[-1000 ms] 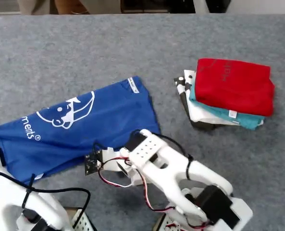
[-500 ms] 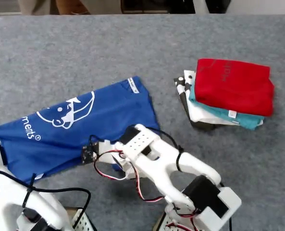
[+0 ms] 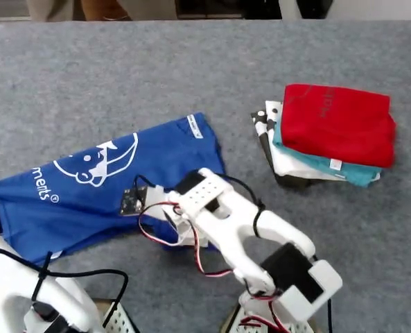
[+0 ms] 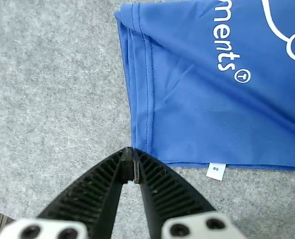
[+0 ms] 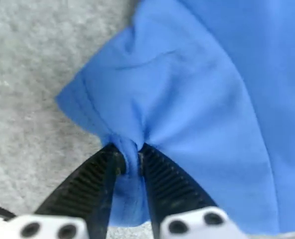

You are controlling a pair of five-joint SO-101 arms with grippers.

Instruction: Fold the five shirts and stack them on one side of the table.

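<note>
**Operator A:** Where do we locate the blue fabric shirt with white print (image 3: 87,187)?

**Operator B:** We locate it lying on the grey felt-like table (image 3: 191,62). It sits beside, but apart from, the stack of 4 folded shirts (image 3: 316,166), which is topped by the red folded shirt (image 3: 337,123).

**Operator A:** How do we read the 2 claws?

**Operator B:** The right gripper (image 5: 130,159) pinches a bunched fold at the blue shirt's edge. The left gripper (image 4: 132,162) has its jaws pressed together well above the table, clear of the shirt. No cloth sits between them.
</note>
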